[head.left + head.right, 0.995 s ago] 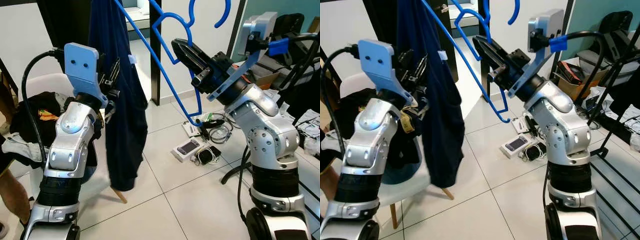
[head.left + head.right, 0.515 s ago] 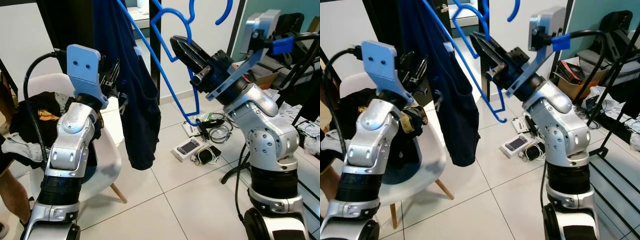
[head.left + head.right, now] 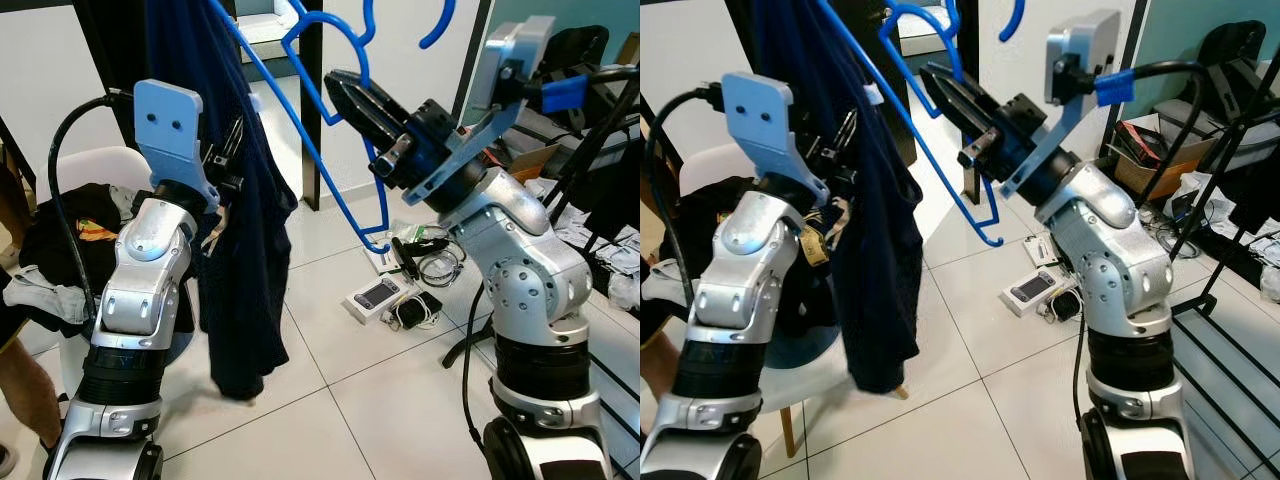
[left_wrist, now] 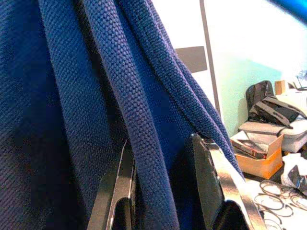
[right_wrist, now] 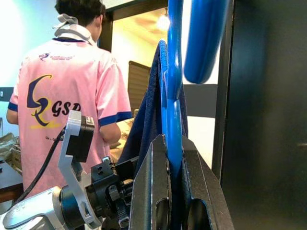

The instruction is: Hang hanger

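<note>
The left gripper is open around a fold of the navy garment [image 3: 245, 250] draped on the blue hanger [image 3: 320, 160]. The right gripper [image 3: 345, 92], nearer the hook [image 3: 440, 25], is clenched on the hanger's neck, its long bar slanting up-left and the hook overhead. Beyond lie a white tiled floor [image 3: 330, 400], a chair [image 3: 80, 165] and a person in pink [image 5: 67, 105].

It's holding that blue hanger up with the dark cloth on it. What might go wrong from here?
The navy garment hangs over one sloping arm of the blue hanger, so it may slide off if the hanger tilts further. The right hand pinches the hanger at one thin spot, so it might twist in the grip. The left hand has cloth between its fingers, and pulling could drag the garment off.
</note>
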{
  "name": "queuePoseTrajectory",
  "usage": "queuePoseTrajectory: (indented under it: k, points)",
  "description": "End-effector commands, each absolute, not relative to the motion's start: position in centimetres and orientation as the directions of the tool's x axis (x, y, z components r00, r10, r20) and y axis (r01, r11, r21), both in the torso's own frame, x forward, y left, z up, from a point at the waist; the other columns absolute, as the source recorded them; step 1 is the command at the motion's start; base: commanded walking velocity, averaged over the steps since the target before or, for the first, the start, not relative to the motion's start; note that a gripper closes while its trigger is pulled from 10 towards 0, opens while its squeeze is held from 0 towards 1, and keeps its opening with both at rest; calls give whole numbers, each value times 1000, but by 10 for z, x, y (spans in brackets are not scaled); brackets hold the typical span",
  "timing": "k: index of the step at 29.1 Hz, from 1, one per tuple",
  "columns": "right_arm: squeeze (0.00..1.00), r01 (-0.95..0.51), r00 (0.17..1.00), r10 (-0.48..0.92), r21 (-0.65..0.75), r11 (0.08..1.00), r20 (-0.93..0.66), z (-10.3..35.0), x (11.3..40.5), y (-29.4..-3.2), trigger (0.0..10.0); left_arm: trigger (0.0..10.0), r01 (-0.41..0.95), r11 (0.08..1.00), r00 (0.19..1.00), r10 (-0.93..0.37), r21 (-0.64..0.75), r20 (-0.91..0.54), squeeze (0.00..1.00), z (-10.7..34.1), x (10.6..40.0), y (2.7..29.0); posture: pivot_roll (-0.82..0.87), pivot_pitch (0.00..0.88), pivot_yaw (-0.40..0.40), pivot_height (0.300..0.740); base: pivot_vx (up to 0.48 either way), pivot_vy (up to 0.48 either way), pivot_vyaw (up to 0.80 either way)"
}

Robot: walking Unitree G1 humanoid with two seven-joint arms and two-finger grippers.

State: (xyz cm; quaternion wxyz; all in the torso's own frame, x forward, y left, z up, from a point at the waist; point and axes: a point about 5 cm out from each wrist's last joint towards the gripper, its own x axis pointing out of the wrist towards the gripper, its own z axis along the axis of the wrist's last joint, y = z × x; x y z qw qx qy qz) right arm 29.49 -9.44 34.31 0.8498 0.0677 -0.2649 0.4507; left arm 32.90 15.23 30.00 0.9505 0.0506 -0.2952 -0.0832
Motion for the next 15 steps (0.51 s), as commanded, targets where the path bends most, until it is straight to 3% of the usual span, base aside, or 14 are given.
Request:
queuePoseTrajectory:
  k: [1,7,15]
  points:
    - [0,-803,439,729,-135,581,526,347,293,-93,10000,10000,138,980,798,-195,141,570,0,306,326,151,-1,4,27,740,0,0,0]
    - [0,-773,491,701,-112,624,518,346,300,-95,10000,10000,153,982,791,-191,115,581,0,309,322,148,3,4,24,740,0,0,0]
    - [0,-766,499,691,-107,634,523,347,301,-96,10000,10000,166,981,793,-196,104,577,0,308,321,145,0,5,23,740,0,0,0]
